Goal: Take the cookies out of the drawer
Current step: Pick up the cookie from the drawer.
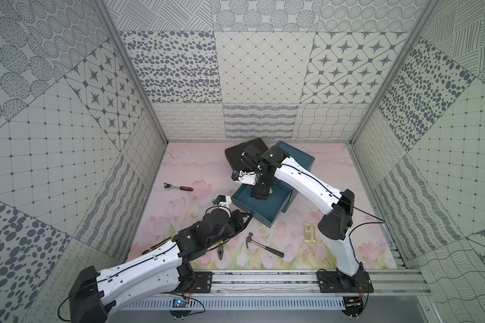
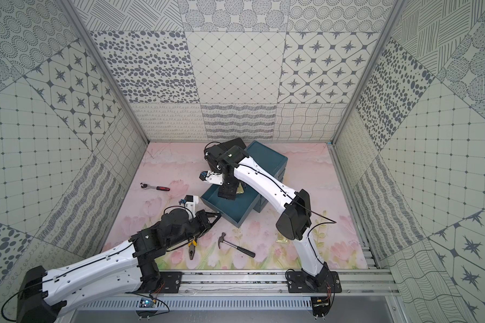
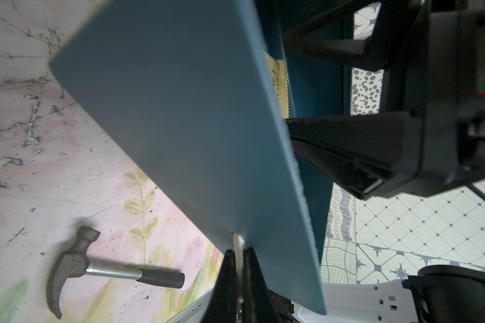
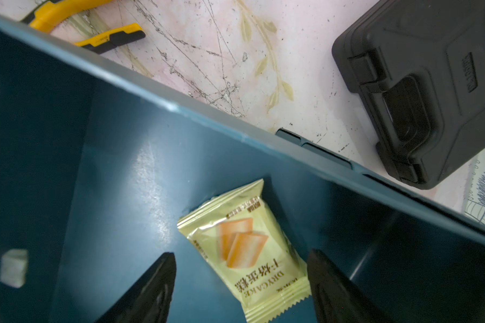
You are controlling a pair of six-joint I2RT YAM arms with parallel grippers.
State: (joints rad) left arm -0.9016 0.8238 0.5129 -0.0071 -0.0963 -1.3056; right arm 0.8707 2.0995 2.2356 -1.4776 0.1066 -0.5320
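1. Yellow-green wrapper: one cookie packet (image 4: 235, 232) lies flat on the floor of the open blue drawer (image 4: 207, 120), close to a side wall. Only the right wrist view shows its face: a picture of two tan cake slices, the words "DRY CAKE", and Chinese characters too blurred to read.
2. The right claw (image 4: 242, 254) stands wide over that packet, one finger on each side, gripping nothing.
3. In both top views the right arm hides nearly all of this packet, and only a tan sliver (image 1: 270, 190) shows beside the claw. The left wrist view catches just its serrated edge (image 3: 280, 84) past the drawer's front panel, with the lettering unreadable.
4. A second cookie packet (image 1: 310, 231), beige, lies out on the pink floral surface (image 1: 196, 167) near the right arm, well apart from the drawer. It carries a dark block of print that is illegible. In a top view the arm covers most of it (image 2: 282, 239).
5. The left claw (image 3: 238, 253) is pinched tight on a white tab (image 3: 236, 242) at the drawer's front panel.
6. The right wrist view shows embossed lettering on the black case (image 4: 420, 92), too small to read, and the yellow pliers (image 4: 109, 35) beyond the drawer wall.
7. The hammer (image 3: 76, 260) shows in the left wrist view. The red-handled ratchet (image 1: 178, 188) appears in the top views only.
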